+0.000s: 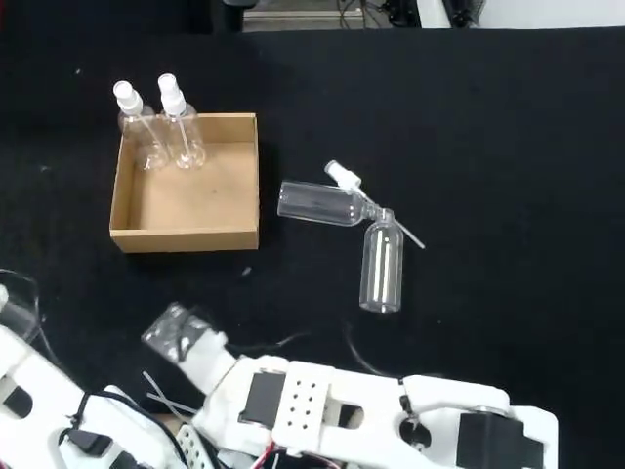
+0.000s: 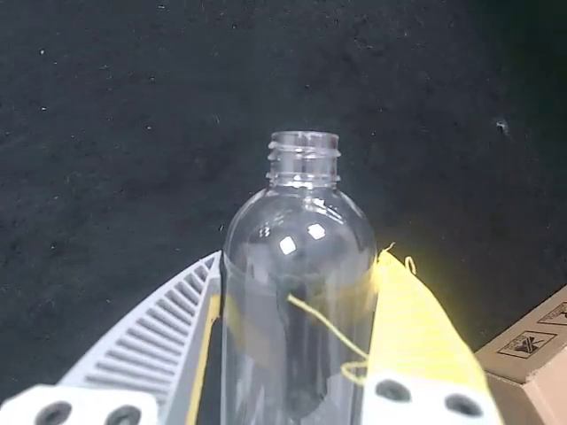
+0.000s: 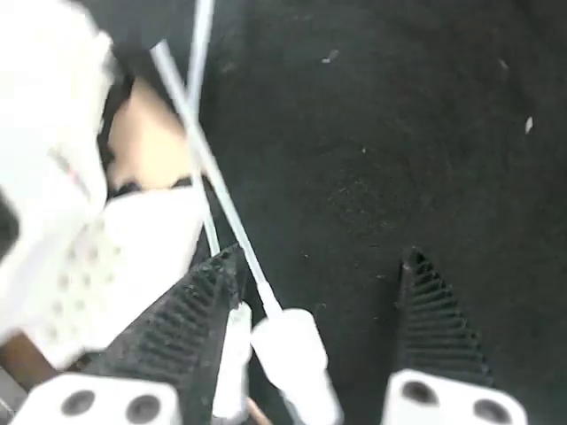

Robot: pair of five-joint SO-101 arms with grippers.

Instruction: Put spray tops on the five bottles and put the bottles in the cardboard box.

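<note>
Over the black tabletop (image 1: 488, 147), my left gripper (image 2: 301, 257) pinches an uncapped bottle (image 2: 303, 159), neck free for capping; my right gripper (image 3: 323, 257), jaws spread, straddles a spray top (image 3: 288, 350).

- The cardboard box (image 1: 186, 237) has two capped bottles (image 1: 183, 127) standing against its far wall, toward the left. The rest of its floor is bare from above.
- Just right of the box, two lying bottles (image 1: 381, 266) and a spray top (image 1: 344, 177) meet in one cluster.
- A narrow bare strip separates box and cluster.
- The counter (image 1: 508, 147) lies open far and right.
</note>
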